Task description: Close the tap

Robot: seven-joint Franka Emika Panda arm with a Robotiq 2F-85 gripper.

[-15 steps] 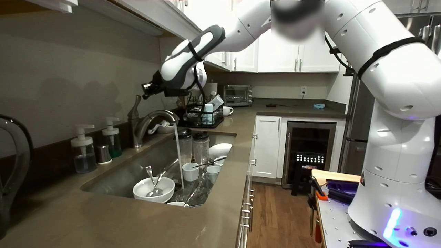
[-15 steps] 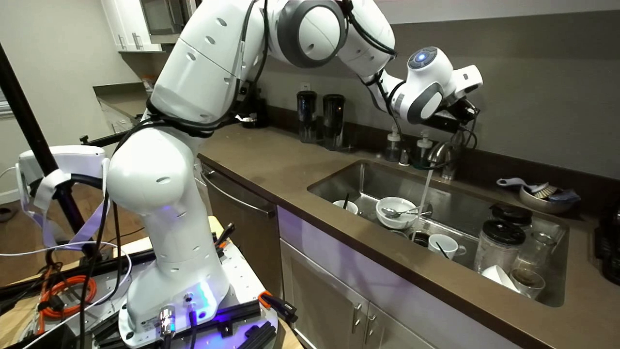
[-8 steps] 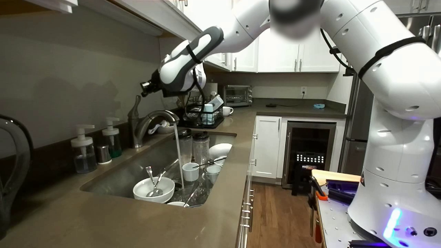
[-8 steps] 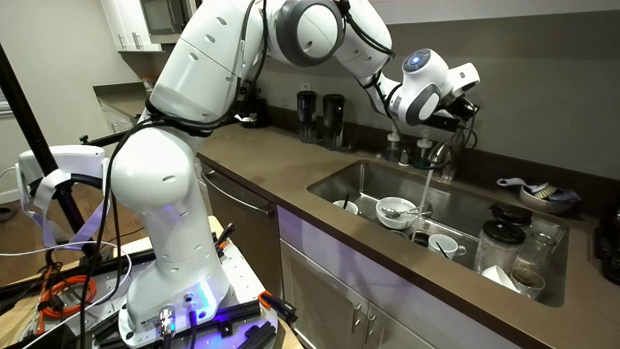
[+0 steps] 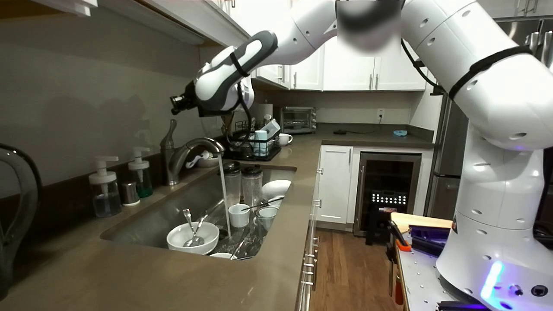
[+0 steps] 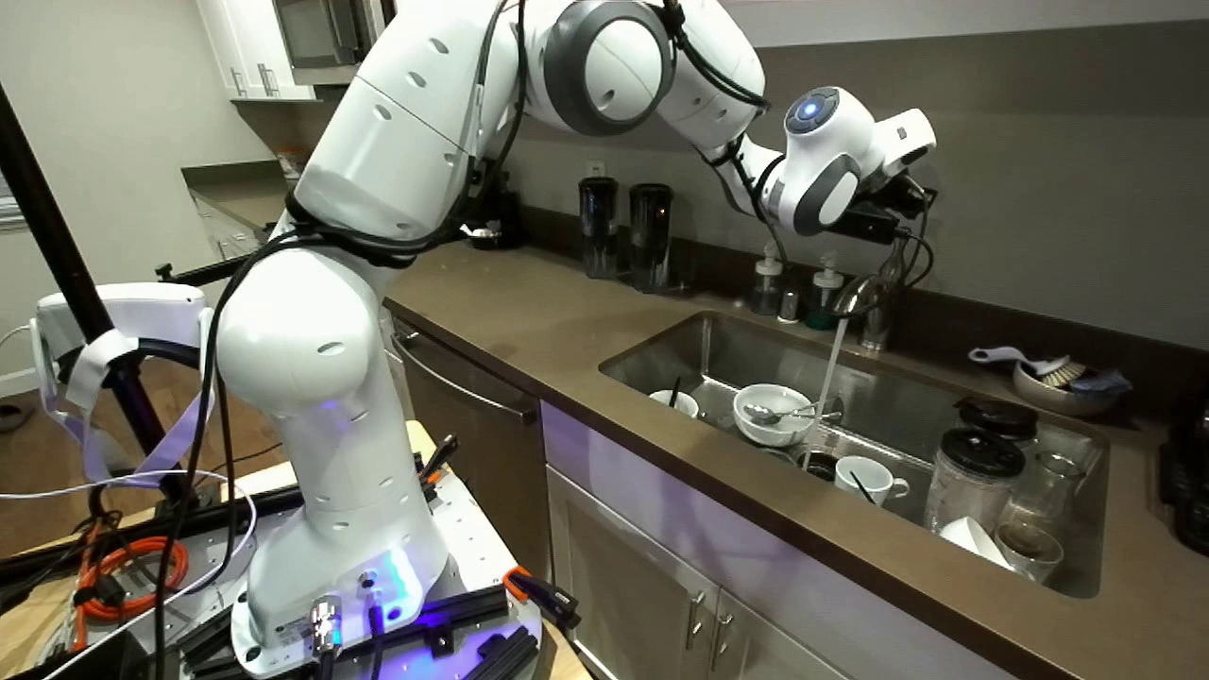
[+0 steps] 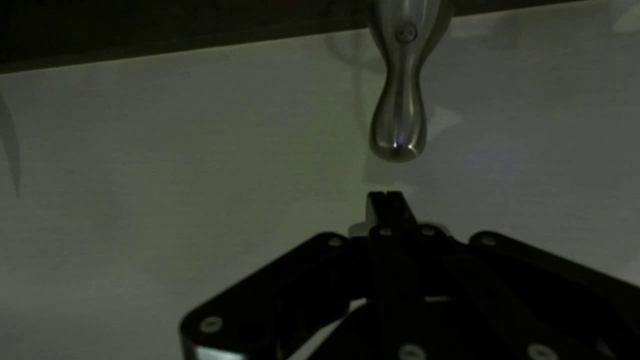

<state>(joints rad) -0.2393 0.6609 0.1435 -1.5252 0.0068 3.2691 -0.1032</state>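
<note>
The chrome tap (image 5: 183, 156) stands behind the sink; it also shows in an exterior view (image 6: 858, 295). A stream of water (image 5: 224, 196) runs from its spout into the sink. Its slim lever handle (image 5: 168, 136) points up. In the wrist view the rounded end of the lever (image 7: 398, 110) shows upper right of centre. My gripper (image 7: 385, 194) is shut with its two fingertips together and nothing between them. In an exterior view the gripper (image 5: 175, 106) is just above the lever's top, apart from it. The fingertips are hard to make out in an exterior view (image 6: 907, 210).
The sink (image 6: 652, 351) holds a white bowl (image 5: 193, 237), mugs and lidded jars (image 6: 978, 472). Soap bottles (image 5: 103, 188) stand beside the tap. The wall (image 5: 108, 103) is close behind the gripper. A dish rack (image 5: 268, 147) stands beyond the tap. Cabinets hang above.
The gripper has moved up and a little toward the wall, opening a gap above the lever. The tap, its lever and the water stream look the same.
</note>
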